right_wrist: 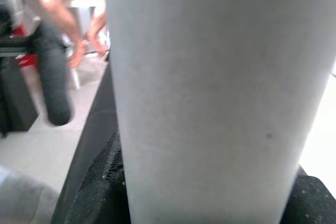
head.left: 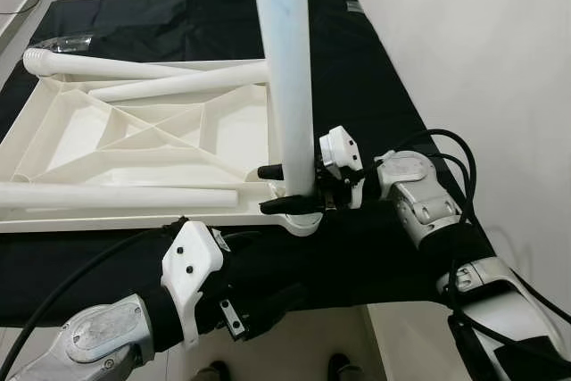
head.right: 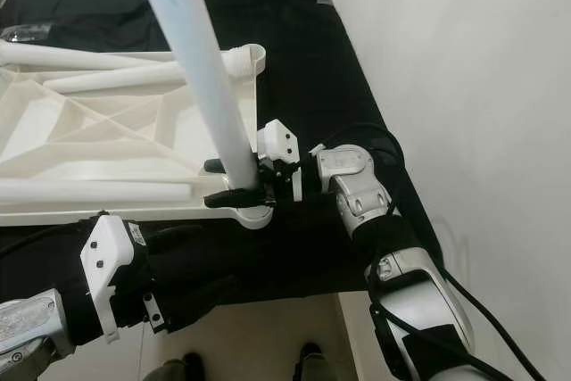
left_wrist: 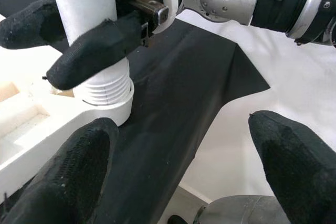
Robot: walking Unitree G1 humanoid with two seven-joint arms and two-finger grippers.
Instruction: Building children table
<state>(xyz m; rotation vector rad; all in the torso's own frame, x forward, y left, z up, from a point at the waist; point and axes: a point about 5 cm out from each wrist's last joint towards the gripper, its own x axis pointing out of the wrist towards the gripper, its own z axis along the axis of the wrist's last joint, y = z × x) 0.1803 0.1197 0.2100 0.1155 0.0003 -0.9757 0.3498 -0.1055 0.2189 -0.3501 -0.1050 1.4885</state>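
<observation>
The white plastic tabletop (head.left: 134, 144) lies upside down on the black-covered table (head.left: 375, 86), ribbed underside up, reaching from the table's left edge to near the front right corner. One white leg (head.left: 290, 69) stands upright in the corner socket (head.left: 303, 220) nearest the table's front right; its ribbed foot is seated in the socket collar, as the left wrist view shows. Three more legs lie loose on the tabletop: two (head.left: 134, 67) crossing along the far side and one (head.left: 116, 195) along the near edge.

The right gripper (head.left: 290, 189) is clamped on the upright leg just above the socket, one black finger on each side. The left gripper (head.left: 259, 305) hangs at the table's front edge, below and in front of the socket, with its fingers (left_wrist: 73, 177) spread apart and holding nothing.

Handling assessment: the legs appear to be hollow, rigid plastic tubes, light for their length but smooth and round, so they may slip or rotate between the fingers. Grip low, close to the socket, as at present; a high grip would lever the long tube and could tilt it out of line. The tabletop is stiff and light and may slide on the cloth under push or twist loads. Bracing it at the rim beside the socket with the free gripper is advisable.
</observation>
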